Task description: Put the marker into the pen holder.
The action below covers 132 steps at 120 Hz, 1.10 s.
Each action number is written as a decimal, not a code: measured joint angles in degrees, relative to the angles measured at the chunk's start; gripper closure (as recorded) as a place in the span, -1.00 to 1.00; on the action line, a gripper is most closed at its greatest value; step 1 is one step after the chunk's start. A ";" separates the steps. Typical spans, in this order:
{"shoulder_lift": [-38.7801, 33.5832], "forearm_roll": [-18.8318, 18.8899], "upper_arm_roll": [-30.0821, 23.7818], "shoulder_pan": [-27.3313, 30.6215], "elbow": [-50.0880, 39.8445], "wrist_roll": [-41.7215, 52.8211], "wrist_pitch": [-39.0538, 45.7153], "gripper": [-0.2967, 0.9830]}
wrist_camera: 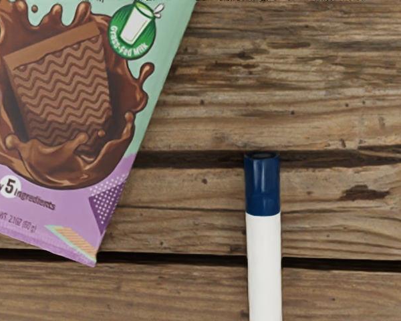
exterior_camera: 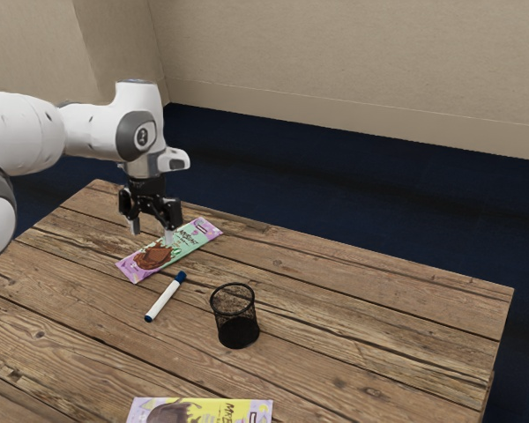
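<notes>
My gripper point(exterior_camera: 152, 231) is open above the table, over the far chocolate packet's end, with its two fingers apart and nothing between them. The white marker point(exterior_camera: 164, 300) with a blue cap lies flat on the wood, nearer the camera than the gripper and lower than it. In the wrist view the marker point(wrist_camera: 264, 261) shows its blue cap and part of its white body. The black mesh pen holder point(exterior_camera: 235, 317) stands upright on the table, to the exterior view's right of the marker.
A green and purple chocolate packet point(exterior_camera: 150, 257) lies beside the marker, also seen in the wrist view as a large packet point(wrist_camera: 113, 174). A yellow packet point(exterior_camera: 203, 411) lies at the exterior view's bottom edge. The wooden table point(exterior_camera: 379, 352) ends at the exterior view's right.
</notes>
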 joint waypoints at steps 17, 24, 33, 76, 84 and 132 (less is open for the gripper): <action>-1.85 -4.62 0.11 -1.42 -10.41 1.36 9.08 -0.50; -3.65 -6.14 0.16 -1.92 -14.62 1.79 11.97 -0.50; -5.26 -7.69 0.23 -2.89 -18.29 2.06 14.68 -0.50; -1.72 -7.21 0.35 -3.88 -19.85 3.09 23.09 -0.49; -1.14 -7.10 0.35 -3.91 -19.57 3.34 24.04 -0.46; -0.10 -7.17 0.35 -4.11 -19.46 4.33 27.08 0.23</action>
